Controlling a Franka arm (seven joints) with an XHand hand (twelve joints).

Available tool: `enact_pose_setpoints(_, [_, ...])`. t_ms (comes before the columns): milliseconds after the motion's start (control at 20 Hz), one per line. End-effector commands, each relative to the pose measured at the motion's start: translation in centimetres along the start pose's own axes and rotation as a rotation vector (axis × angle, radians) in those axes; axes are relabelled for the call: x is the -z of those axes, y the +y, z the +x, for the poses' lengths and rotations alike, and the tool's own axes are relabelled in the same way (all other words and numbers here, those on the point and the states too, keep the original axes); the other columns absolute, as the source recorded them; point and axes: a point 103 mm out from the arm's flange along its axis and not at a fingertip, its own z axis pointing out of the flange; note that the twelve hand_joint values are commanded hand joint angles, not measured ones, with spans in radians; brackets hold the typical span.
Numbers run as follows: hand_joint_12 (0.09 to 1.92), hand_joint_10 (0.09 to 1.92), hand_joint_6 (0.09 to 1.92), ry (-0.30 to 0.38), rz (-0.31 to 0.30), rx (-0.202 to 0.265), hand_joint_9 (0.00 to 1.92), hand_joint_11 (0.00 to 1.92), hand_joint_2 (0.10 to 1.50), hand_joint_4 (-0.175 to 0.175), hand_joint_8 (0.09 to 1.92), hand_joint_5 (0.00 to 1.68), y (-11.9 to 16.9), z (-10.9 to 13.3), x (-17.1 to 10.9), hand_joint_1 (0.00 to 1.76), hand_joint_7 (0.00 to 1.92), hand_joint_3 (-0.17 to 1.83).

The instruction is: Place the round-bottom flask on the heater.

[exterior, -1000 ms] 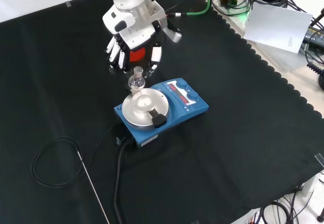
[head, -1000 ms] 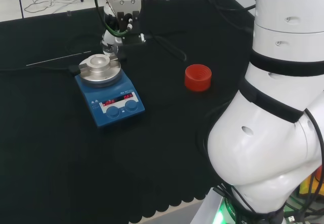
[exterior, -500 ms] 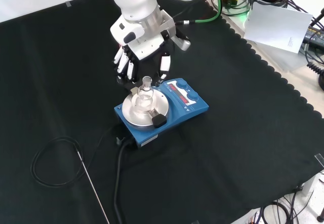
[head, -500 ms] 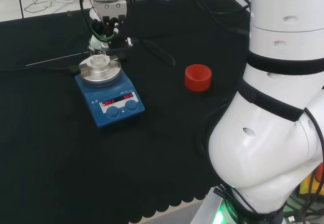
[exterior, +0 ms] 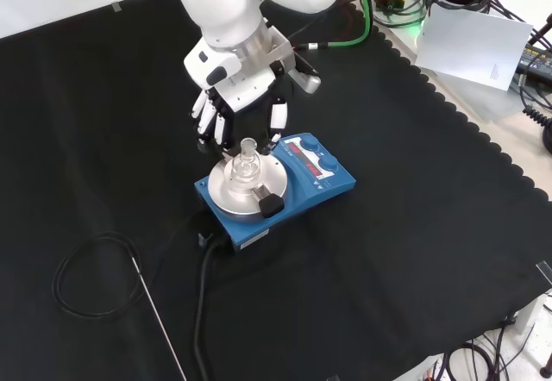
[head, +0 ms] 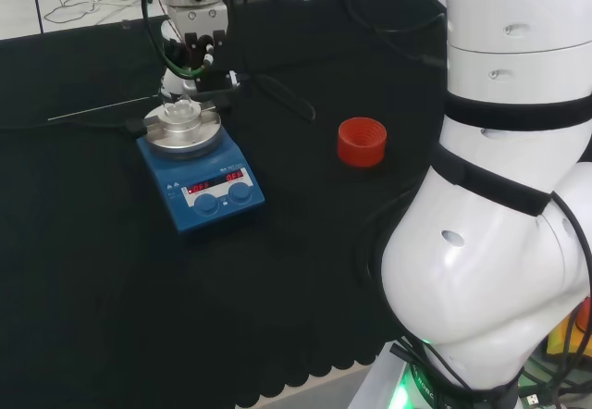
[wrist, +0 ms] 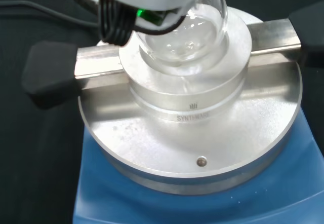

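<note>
From the front camera I see my black and white hand [exterior: 235, 105] hanging just above and behind the blue heater, its fingers [exterior: 278, 118] pointing down and only lightly bent, spread to either side of the flask's neck. No finger looks wrapped right round the glass, but I cannot tell whether any fingertip touches it, so I can't say whether the hand still holds the flask.

The clear glass round-bottom flask [exterior: 246, 169] sits upright with its bulb in the hollow of the round silver metal block [exterior: 226, 193] on the heater's top, its short neck rising toward the fingers. Through the wrist camera the flask [wrist: 185, 34] rests in the block's raised centre ring [wrist: 188, 102]; the bulb looks empty to me, though reflections in the glass make it hard to be sure. A metal bar crosses the block, ending in a black handle [wrist: 48, 74].

The blue box-shaped heater [exterior: 304, 174] stands on the black cloth [exterior: 414, 252], its two blue knobs and red display on the side away from the flask in the front view. In the head view the heater [head: 208, 187] lies at left, and a red ribbed ring stand [head: 361, 142] stands well apart to its right, holding nothing. A black cable [exterior: 86, 277] loops on the cloth near a thin metal rod [exterior: 159, 321].
</note>
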Motion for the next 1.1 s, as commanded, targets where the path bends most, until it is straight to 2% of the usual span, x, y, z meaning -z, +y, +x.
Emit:
enact_pose_setpoints(50, [1.27,0.54,0.97,0.001,0.009,-0.005,0.77,0.56,0.66,-0.016,0.66,1.14,0.5,-0.7,-0.5,1.13,0.51,0.79])
enact_pose_setpoints(150, [1.27,0.54,0.97,0.028,0.011,-0.004,0.77,0.55,0.66,-0.016,0.66,1.14,0.7,-2.5,-0.2,1.13,0.51,0.79])
enact_pose_setpoints(350, [1.27,0.54,0.97,0.020,0.016,-0.008,0.76,0.55,0.66,-0.016,0.66,1.14,0.7,-1.8,-0.5,1.13,0.51,0.79])
enact_pose_setpoints(400, [1.27,0.54,0.97,0.029,0.025,-0.008,0.76,0.55,0.68,0.002,0.66,1.13,0.8,-1.3,-0.6,1.13,0.50,0.76])
enact_pose_setpoints(550, [1.29,0.55,0.94,0.043,0.031,-0.003,0.72,0.53,0.74,0.096,0.68,1.11,0.8,-0.7,-0.8,1.09,0.47,0.65])
enact_pose_setpoints(650, [1.30,0.58,0.92,0.044,0.025,-0.005,0.70,0.51,0.78,0.146,0.69,1.10,0.8,-0.8,-0.8,1.07,0.44,0.56])
enact_pose_setpoints(750, [1.30,0.60,0.91,0.043,0.023,0.000,0.68,0.50,0.82,0.168,0.70,1.09,0.7,-0.9,-0.6,1.06,0.43,0.48])
enact_pose_setpoints(950, [1.31,0.61,0.88,0.043,0.032,0.012,0.67,0.49,0.84,0.175,0.71,1.10,0.5,-0.8,-0.4,1.06,0.42,0.44])
enact_pose_setpoints(1000, [1.31,0.61,0.86,0.044,0.038,0.015,0.66,0.48,0.79,0.083,0.70,1.03,0.4,-0.8,-0.4,1.01,0.41,0.48])
enact_pose_setpoints(1050, [1.32,0.61,0.84,0.048,0.045,0.015,0.64,0.46,0.73,0.012,0.70,0.90,0.4,-0.8,-0.3,0.96,0.38,0.52])
enact_pose_setpoints(1100, [1.32,0.62,0.81,0.050,0.046,0.013,0.62,0.44,0.68,-0.024,0.70,0.76,0.3,-0.7,-0.2,0.91,0.36,0.55])
